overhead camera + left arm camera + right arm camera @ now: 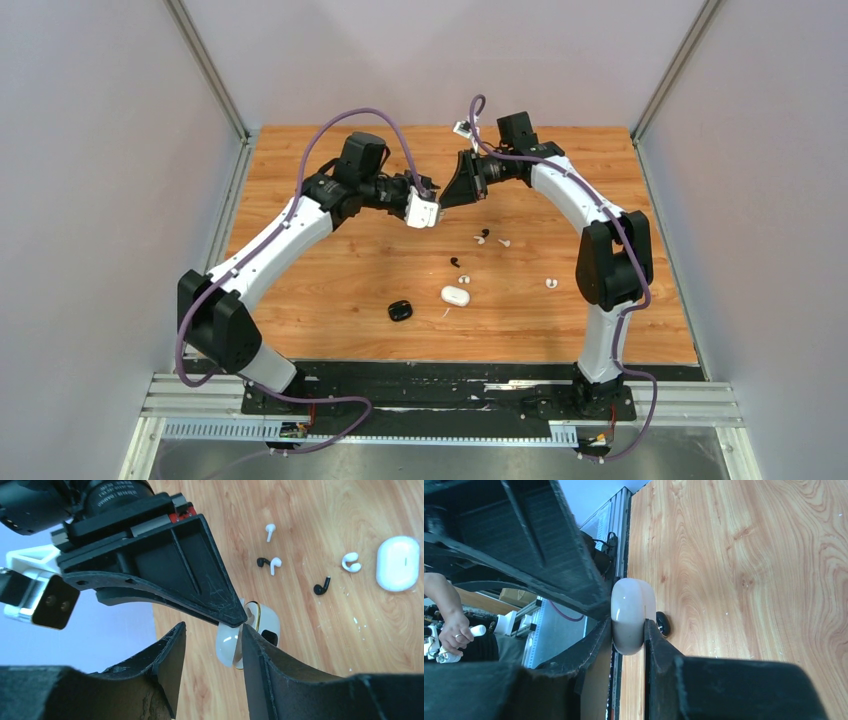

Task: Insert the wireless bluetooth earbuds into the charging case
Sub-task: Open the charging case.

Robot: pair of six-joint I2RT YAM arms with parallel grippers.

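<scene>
My right gripper [629, 623] is shut on a white charging case [633, 611], held in the air above the table. In the left wrist view the case [265, 622] has its lid open and shows a gold rim. My left gripper [212, 628] is open, its right finger against the case. In the top view the left gripper [428, 190] and the right gripper [458, 188] meet tip to tip and hide the case. Loose earbuds lie on the table: white ones [270, 531] [274, 565], black ones [261, 562] [321, 586] and a white hooked one [351, 563].
A closed white case [455, 295] and a black case [400, 311] lie on the wooden table [320, 320] towards the front. A white earbud [551, 283] lies to the right. Grey walls stand on both sides and at the back.
</scene>
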